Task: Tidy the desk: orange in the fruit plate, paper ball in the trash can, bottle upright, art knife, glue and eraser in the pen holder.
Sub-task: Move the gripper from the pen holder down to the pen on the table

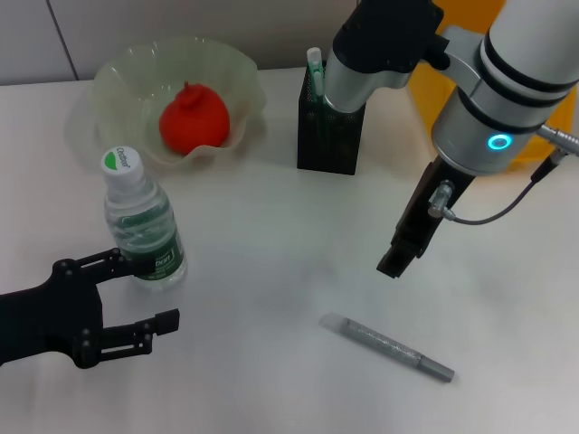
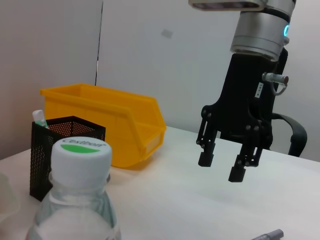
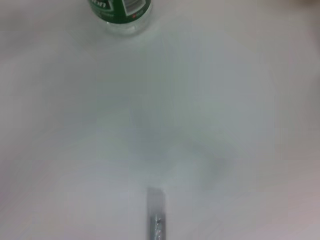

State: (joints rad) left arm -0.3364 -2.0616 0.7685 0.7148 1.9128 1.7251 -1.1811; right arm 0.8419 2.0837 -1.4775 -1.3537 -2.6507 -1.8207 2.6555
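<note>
One bottle (image 1: 143, 222) stood upright beside the left gripper (image 1: 136, 303), whose jaws were wide and empty. One orange (image 1: 194, 118) sat in the fruit plate (image 1: 118, 81). One art knife (image 1: 389, 347) lay on the desk (image 1: 271, 253), below the right gripper (image 2: 223, 166), its jaws open, well in front of one pen holder (image 1: 327, 127).

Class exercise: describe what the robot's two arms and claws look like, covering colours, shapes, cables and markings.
Right arm: silver-white cylindrical segments, black bands, a glowing cyan ring, a grey looping cable; its right claw is black with two jointed fingers. Left claw: black, angular linkages.
</note>
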